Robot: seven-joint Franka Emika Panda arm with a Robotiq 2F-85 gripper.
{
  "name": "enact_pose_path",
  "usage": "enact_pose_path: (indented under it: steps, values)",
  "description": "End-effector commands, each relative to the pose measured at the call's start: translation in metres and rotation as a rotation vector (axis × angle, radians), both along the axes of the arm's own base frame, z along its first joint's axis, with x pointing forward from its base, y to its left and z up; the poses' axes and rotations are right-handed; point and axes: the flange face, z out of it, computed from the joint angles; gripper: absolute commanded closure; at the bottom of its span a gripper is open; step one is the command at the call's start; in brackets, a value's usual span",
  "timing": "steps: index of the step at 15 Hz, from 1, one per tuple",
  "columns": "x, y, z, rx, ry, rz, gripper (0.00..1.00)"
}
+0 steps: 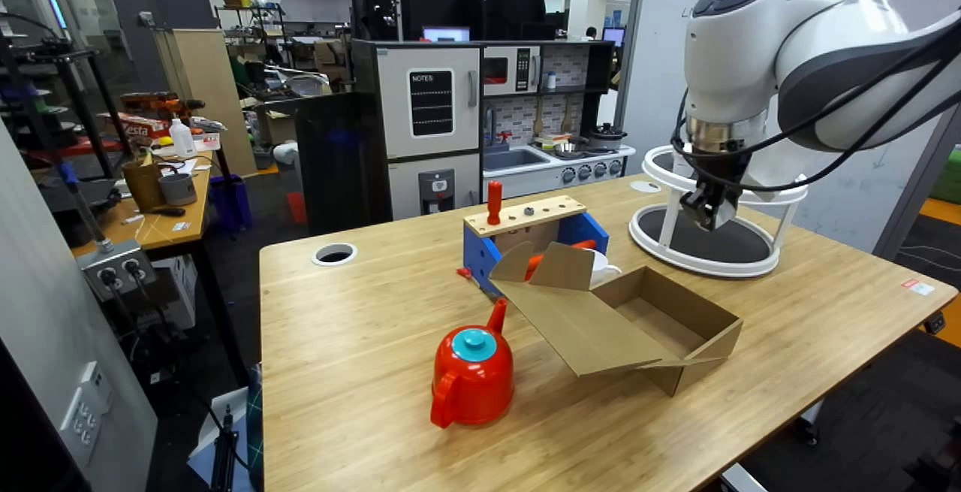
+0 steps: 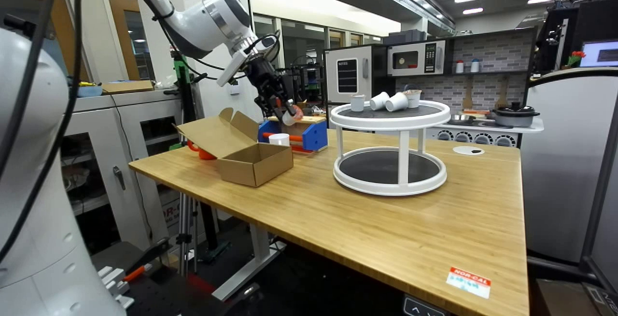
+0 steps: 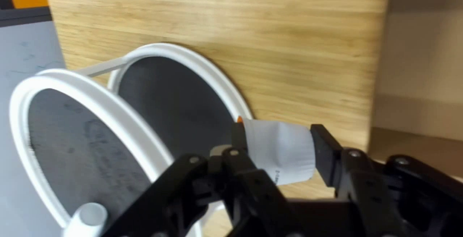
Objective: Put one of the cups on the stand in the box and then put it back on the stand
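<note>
In the wrist view the pincer (image 3: 278,141) is pinching a white cup (image 3: 284,157), with the stand (image 3: 159,50) to the left and the open box (image 3: 421,70) at the right edge, so the step in hand looks to be the carry between those two; whether outward or back I cannot tell. Outward, the next move calls for bringing the cup right, over the box, and lowering it well inside before letting go; on the way back, for a lift over the stand's upper tier (image 3: 86,132) and a gentle setting-down there. In an exterior view, four cups (image 2: 397,102) sit on that tier, two standing and two seemingly on their sides, while the white cup hangs in the air well apart from the stand, and a white mug (image 2: 279,139) stands just beyond the box. In an exterior view, the wooden desk (image 1: 360,372) carries a red teapot (image 1: 474,375) on the near left, a blue-sided toy workbench (image 1: 483,255) farther back, the box in the middle and the stand at the far right. Beyond the desk are a toy kitchen (image 1: 464,139) and, to the right, a whiteboard (image 1: 653,64); a cluttered side table (image 1: 194,221) is at left.
</note>
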Motion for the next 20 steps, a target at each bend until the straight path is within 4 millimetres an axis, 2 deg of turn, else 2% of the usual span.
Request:
enact_pose_path:
  steps: [1, 3, 5, 8, 11, 12, 14, 16, 18, 20]
  values:
    - [0.003, -0.044, 0.016, -0.075, -0.138, -0.132, 0.78]
    - [0.006, -0.062, 0.03, -0.096, -0.225, -0.223, 0.78]
    - [0.009, -0.071, 0.043, -0.132, -0.323, -0.287, 0.78]
    - [0.01, -0.074, 0.059, -0.21, -0.481, -0.342, 0.78]
    - [0.01, -0.074, 0.063, -0.311, -0.602, -0.427, 0.78]
    - [0.01, -0.074, 0.061, -0.358, -0.617, -0.464, 0.78]
    - [0.017, -0.089, 0.047, -0.401, -0.468, -0.548, 0.78]
    - [0.004, -0.082, 0.03, -0.339, -0.354, -0.572, 0.78]
    - [0.0, -0.074, 0.009, -0.287, -0.282, -0.601, 0.78]
    - [0.0, -0.068, -0.002, -0.268, -0.249, -0.623, 0.78]
